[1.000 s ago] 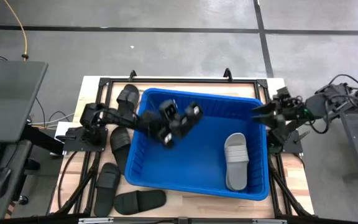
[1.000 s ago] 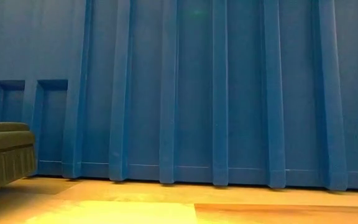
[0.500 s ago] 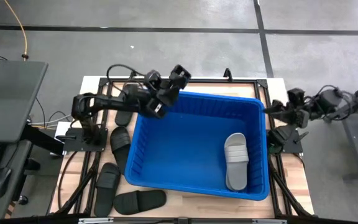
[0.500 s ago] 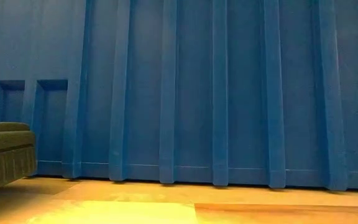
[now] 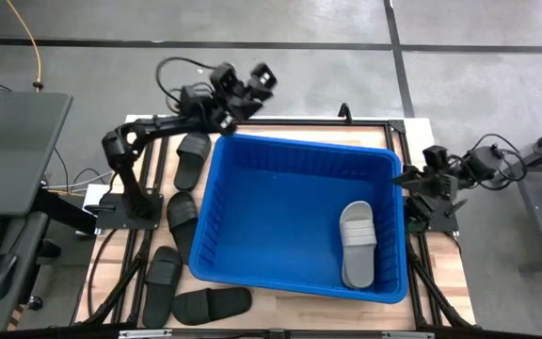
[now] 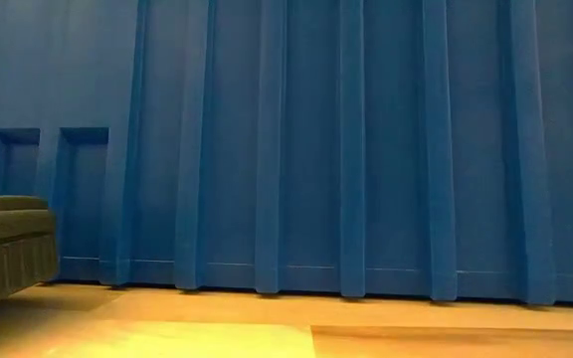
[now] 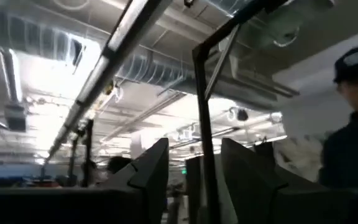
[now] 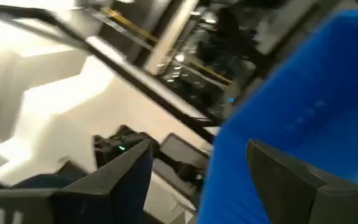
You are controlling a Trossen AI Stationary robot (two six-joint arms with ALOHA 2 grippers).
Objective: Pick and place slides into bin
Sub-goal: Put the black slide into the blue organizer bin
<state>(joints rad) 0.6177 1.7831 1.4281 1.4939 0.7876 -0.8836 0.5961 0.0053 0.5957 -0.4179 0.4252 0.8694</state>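
The blue bin (image 5: 216, 217) takes up the middle of the table, and its ribbed wall (image 6: 346, 149) fills the low view. A light grey slide (image 5: 358, 243) lies flat on the bin's floor at the right. Several black slides lie on the table left of the bin, among them one (image 5: 194, 155) at the far left and one (image 5: 212, 303) by the near edge. My left gripper (image 5: 247, 83) (image 7: 194, 180) is raised past the bin's far left corner, open, pointing up at the ceiling. My right gripper (image 5: 405, 179) (image 8: 201, 180) is open, just outside the bin's right wall.
A black frame (image 5: 346, 118) runs round the table's edges. In the low view a dark slide's end (image 6: 8, 249) shows at the left, on the table in front of the bin. A person (image 7: 353, 137) stands in the room beyond the table.
My left gripper has swung from above the bin's left part toward the table's far edge, rising and tipping upward, with nothing between its fingers. My right arm has drawn back toward the table's right edge and sunk beside the bin's right wall. No slide has moved.
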